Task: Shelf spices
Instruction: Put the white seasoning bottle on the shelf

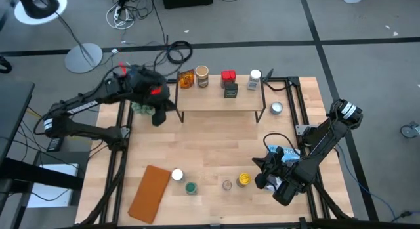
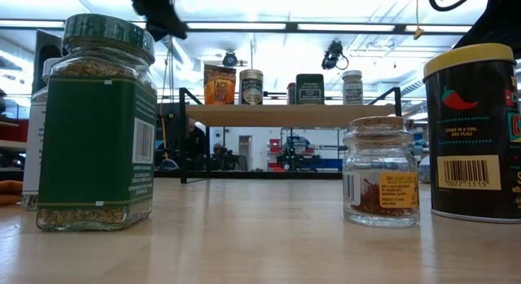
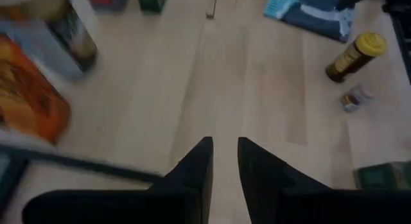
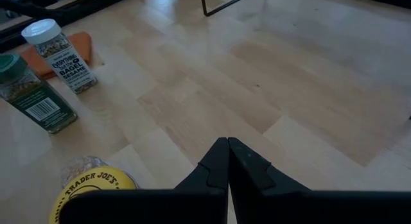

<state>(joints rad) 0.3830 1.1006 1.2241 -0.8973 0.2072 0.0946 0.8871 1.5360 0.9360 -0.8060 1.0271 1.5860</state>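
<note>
The shelf [image 1: 216, 102] stands at the table's far side. On it are an amber packet [image 1: 186, 79], a tan-lidded jar [image 1: 202, 76], a red tin [image 1: 228, 75], a black box [image 1: 231, 90] and a white-lidded jar [image 1: 254, 79]. Near the front edge stand a white-lidded jar [image 1: 177, 176], a green-lidded jar [image 1: 190, 187], a small cork-topped jar [image 1: 227, 185] and a yellow-lidded tin [image 1: 243, 180]. My left gripper [image 1: 157, 117] hovers by the shelf's left end, slightly open and holding nothing [image 3: 225, 156]. My right gripper [image 1: 260, 178] rests shut beside the yellow-lidded tin [image 4: 227, 144].
A flat orange-brown board [image 1: 150, 191] lies at the front left. A blue-and-white packet [image 1: 286, 153] lies under my right arm. A silver round tin [image 1: 276, 108] sits right of the shelf. Bare tabletop [image 1: 216, 144] stretches between the shelf and the front row of jars.
</note>
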